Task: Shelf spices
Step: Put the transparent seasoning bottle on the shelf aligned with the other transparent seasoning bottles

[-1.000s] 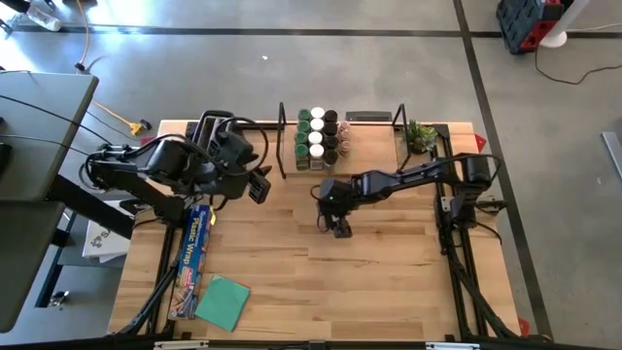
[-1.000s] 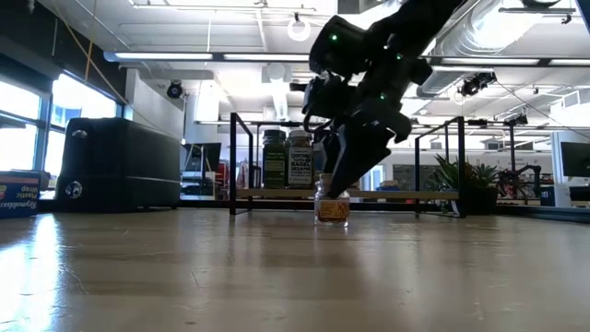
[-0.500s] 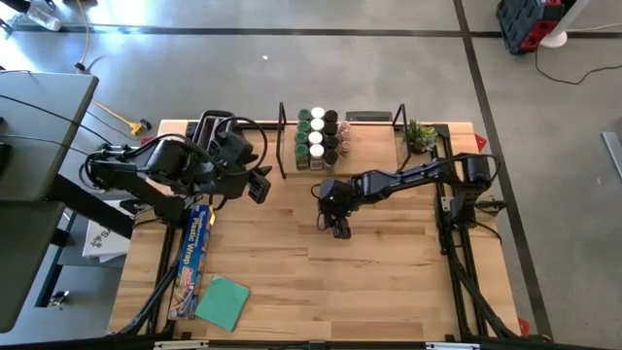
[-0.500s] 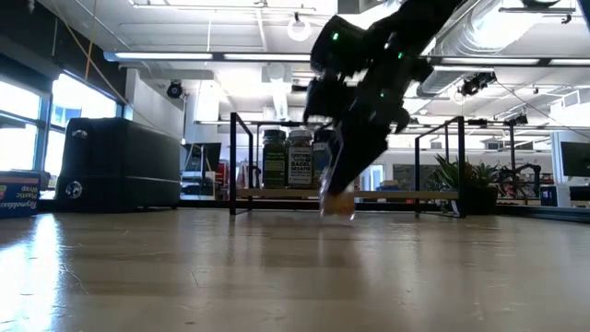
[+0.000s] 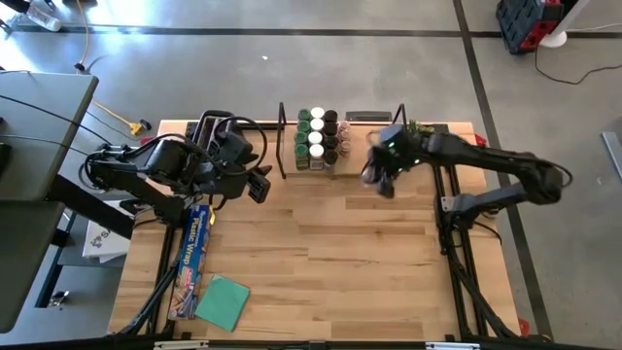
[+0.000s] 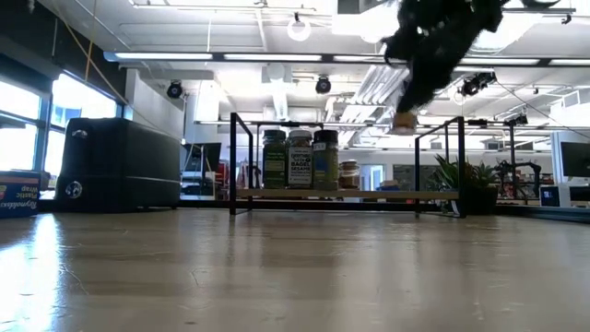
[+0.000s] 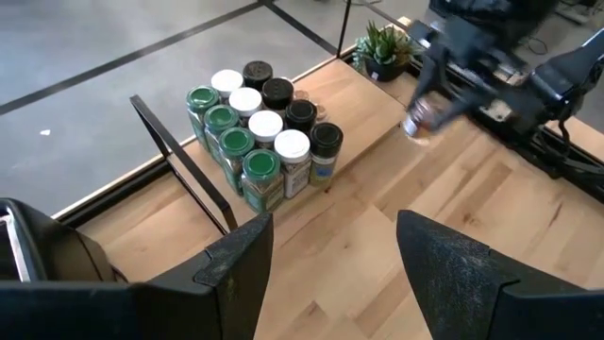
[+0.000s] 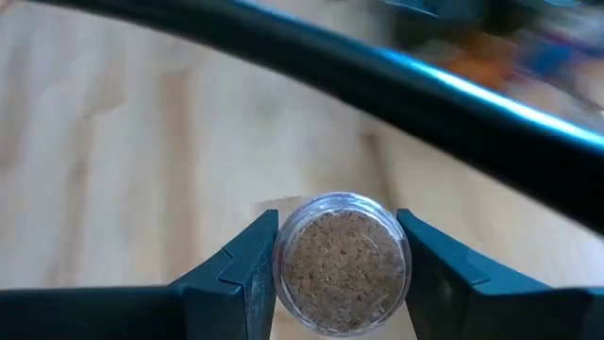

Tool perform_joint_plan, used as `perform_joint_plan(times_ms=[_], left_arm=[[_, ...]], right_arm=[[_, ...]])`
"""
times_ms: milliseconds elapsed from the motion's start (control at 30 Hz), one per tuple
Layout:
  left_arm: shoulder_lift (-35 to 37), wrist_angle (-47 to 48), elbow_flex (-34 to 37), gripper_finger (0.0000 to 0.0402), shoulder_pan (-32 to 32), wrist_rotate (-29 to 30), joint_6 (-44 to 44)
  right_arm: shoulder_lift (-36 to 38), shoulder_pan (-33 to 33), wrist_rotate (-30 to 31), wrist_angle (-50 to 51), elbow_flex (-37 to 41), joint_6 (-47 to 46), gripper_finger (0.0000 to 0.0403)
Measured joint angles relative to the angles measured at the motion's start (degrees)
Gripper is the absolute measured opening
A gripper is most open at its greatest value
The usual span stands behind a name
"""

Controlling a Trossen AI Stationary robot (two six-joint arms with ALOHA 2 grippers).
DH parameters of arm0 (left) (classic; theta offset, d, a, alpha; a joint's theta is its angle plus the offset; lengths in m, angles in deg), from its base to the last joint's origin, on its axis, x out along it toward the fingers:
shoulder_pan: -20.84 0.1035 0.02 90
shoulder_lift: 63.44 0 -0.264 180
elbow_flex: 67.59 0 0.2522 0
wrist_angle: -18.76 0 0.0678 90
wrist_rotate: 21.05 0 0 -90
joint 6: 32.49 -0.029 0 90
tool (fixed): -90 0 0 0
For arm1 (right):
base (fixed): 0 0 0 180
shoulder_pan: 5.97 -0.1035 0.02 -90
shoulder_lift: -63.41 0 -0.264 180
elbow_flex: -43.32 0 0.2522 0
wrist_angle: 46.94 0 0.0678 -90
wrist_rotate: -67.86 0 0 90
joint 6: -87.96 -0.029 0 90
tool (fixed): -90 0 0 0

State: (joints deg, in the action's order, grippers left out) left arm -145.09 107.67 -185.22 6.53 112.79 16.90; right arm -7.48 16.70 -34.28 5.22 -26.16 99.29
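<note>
High view: I see shelf (image 5: 340, 146) at upper centre, spices (image 5: 318, 138) packed on its left part. Right gripper (image 5: 379, 178) jaws clamp one jar (image 8: 342, 262), carried above surface just right of them. Left gripper (image 5: 259, 185) idle, jaws apart, empty. I judge nearly done; this jar left.

The right gripper (image 6: 406, 115) and its jar (image 7: 422, 115) were blurred. The jar labels on the shelf (image 6: 346, 195) were too small to read.
</note>
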Motion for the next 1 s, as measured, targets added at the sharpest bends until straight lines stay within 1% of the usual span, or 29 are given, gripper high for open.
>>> perform_joint_plan(times_ms=[67, 133, 200, 267, 333, 467, 600, 667, 733, 867, 933, 1000], left_arm=[[0.00, -0.05, 0.00, 0.0220, 0.00, 0.25, 0.00], [0.00, -0.06, 0.00, 0.0220, 0.00, 0.44, 0.00], [0.00, -0.07, 0.00, 0.0220, 0.00, 0.49, 0.00], [0.00, -0.10, 0.00, 0.0220, 0.00, 1.07, 0.00], [0.00, -0.14, 0.00, 0.0220, 0.00, 1.76, -0.02], [0.00, -0.16, -0.02, 0.0220, 0.02, 1.91, -0.02], [0.00, -0.66, -0.02, 0.0220, 0.01, 1.88, -0.01], [0.00, -1.53, -0.02, 0.0220, 0.02, 1.88, -0.04], [0.00, -1.86, -0.04, 0.0220, 0.02, 2.08, -0.03], [0.00, -1.89, -0.04, 0.0220, 0.02, 2.15, -0.02], [0.00, -1.91, -0.04, 0.0220, 0.02, 2.16, -0.02], [0.00, -1.89, -0.04, 0.0220, 0.02, 2.16, -0.04]], right_arm=[[1.99, 3.75, 0.06, -4.81, 4.46, -4.03, 0.0163], [1.94, 5.52, -0.39, -9.56, 7.24, -8.74, 0.0163], [0.61, 5.55, -0.05, -14.62, 8.17, -11.98, 0.0163], [-1.69, 4.96, 1.10, -19.32, 8.04, -13.29, 0.0163], [-4.92, 4.53, 2.11, -21.41, 7.29, -13.92, 0.0163], [-11.54, 4.43, 3.06, -22.51, 4.81, -13.99, 0.0163], [-16.20, 4.72, 5.14, -22.23, 2.83, -14.36, 0.0163], [-17.34, 4.73, 5.50, -22.26, 1.76, -14.35, 0.0163], [-18.08, 4.72, 5.73, -22.25, 1.00, -14.34, 0.0173], [-18.45, 4.71, 8.82, -22.52, 0.29, -14.03, 0.0196], [-18.45, 4.72, 10.24, -22.87, 0.29, -14.12, 0.0201], [-18.45, 4.74, 10.34, -23.22, 0.29, -14.09, 0.0203]])
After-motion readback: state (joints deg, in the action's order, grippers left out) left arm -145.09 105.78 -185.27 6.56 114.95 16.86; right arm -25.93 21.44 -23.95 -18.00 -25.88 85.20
